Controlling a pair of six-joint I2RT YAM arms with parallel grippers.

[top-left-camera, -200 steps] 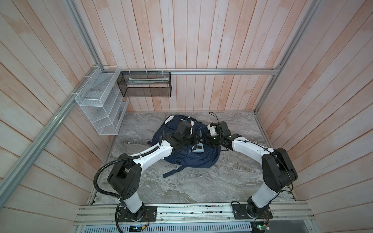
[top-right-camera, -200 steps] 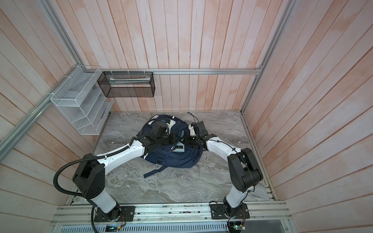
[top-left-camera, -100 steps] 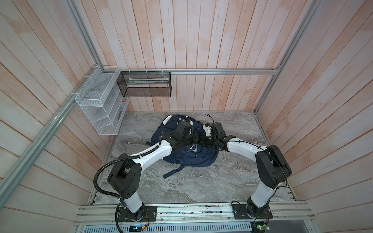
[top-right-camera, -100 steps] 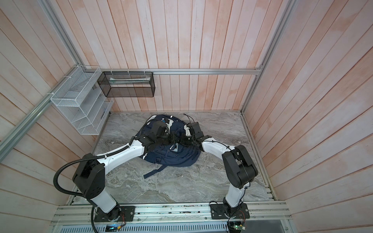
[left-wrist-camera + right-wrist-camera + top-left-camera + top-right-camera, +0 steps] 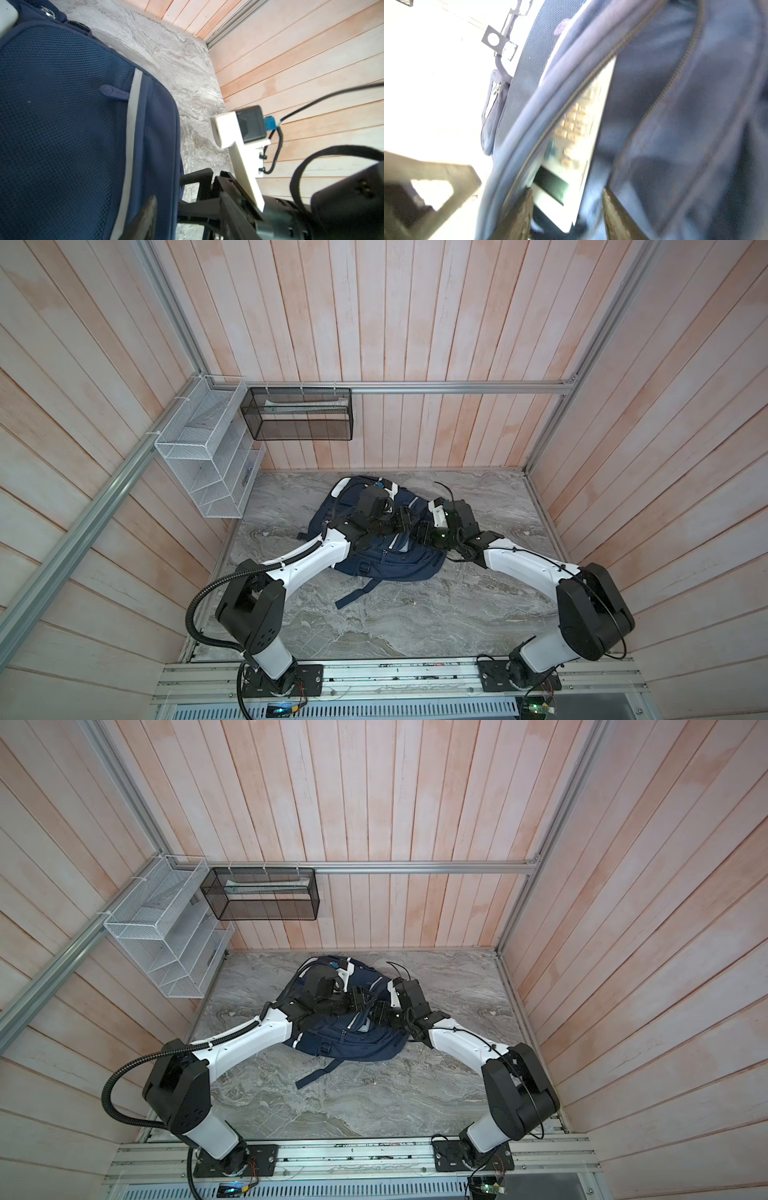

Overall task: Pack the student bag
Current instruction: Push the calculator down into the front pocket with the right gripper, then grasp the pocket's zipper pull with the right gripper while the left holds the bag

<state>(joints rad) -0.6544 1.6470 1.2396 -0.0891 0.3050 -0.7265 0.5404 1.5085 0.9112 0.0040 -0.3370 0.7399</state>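
The student bag [image 5: 395,566] [image 5: 357,1046], navy with pale stripes, lies flat in the middle of the marble table. Both grippers meet over its middle. My left gripper [image 5: 409,522] is open; in the left wrist view one finger [image 5: 146,216] rests on the bag [image 5: 62,124] beside a fold of fabric. My right gripper [image 5: 569,193] stands open at an unzipped pocket of the bag [image 5: 675,104]. A white calculator [image 5: 571,135] with a dark display lies inside that pocket, its end between the open fingers and clear of one of them.
A white wire shelf [image 5: 203,460] hangs on the left wall and a black mesh basket [image 5: 299,414] on the back wall. A loose bag strap [image 5: 357,593] trails toward the front over the table [image 5: 415,622]. Wooden walls stand close on three sides.
My right gripper has risen a little over the bag's middle and the calculator has gone from the top of the bag into the pocket. Both grippers have opened.
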